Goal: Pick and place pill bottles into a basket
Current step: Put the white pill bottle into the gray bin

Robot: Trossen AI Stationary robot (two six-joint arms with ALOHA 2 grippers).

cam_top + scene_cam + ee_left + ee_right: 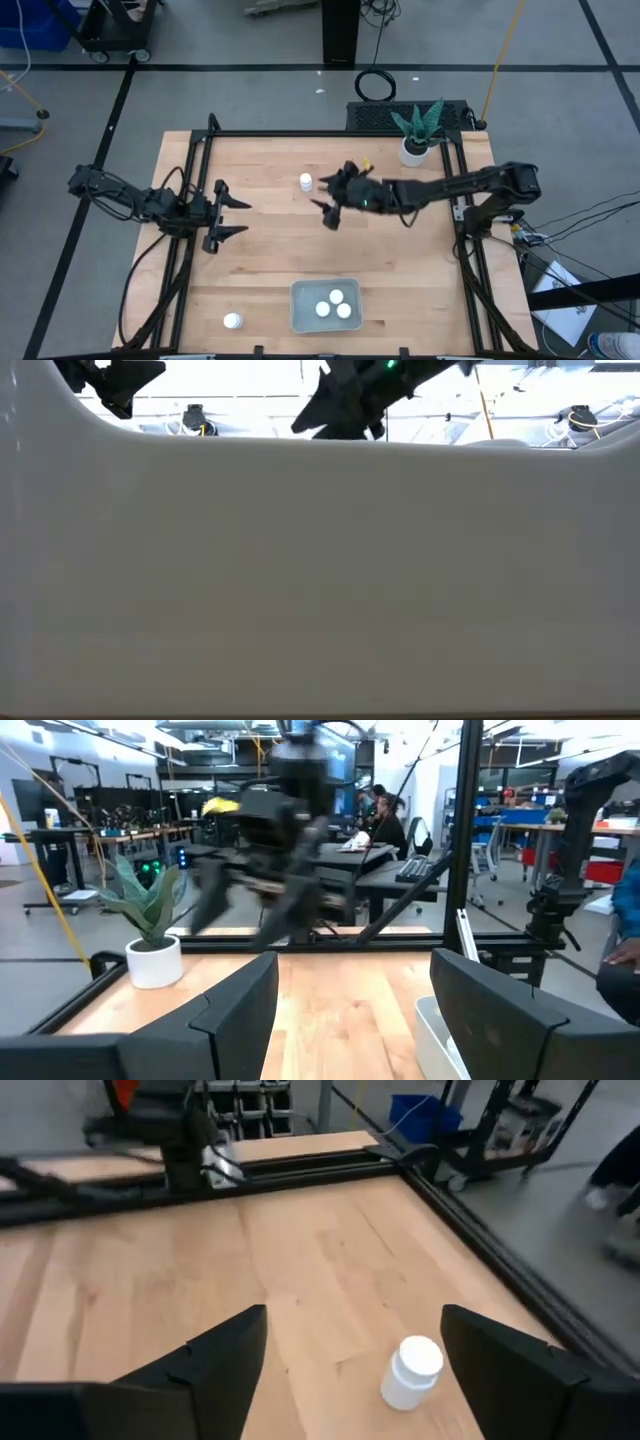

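The pale grey-blue basket [325,305] stands near the table's near edge with three white pill bottles [334,304] upright in it. One pill bottle [306,182] stands upright on the table near the middle, toward the far edge; it also shows in the right wrist view [412,1371]. Another pill bottle [232,321] sits at the near left. My right gripper [330,200] is open above the table, just right of the far bottle. My left gripper [238,217] is open at the table's left.
A white pot with a green plant [416,135] stands at the far right corner. A black frame [320,134] runs around the table. The basket's wall [320,580] fills most of the low view. Bare wood [280,250] lies between the grippers and the basket.
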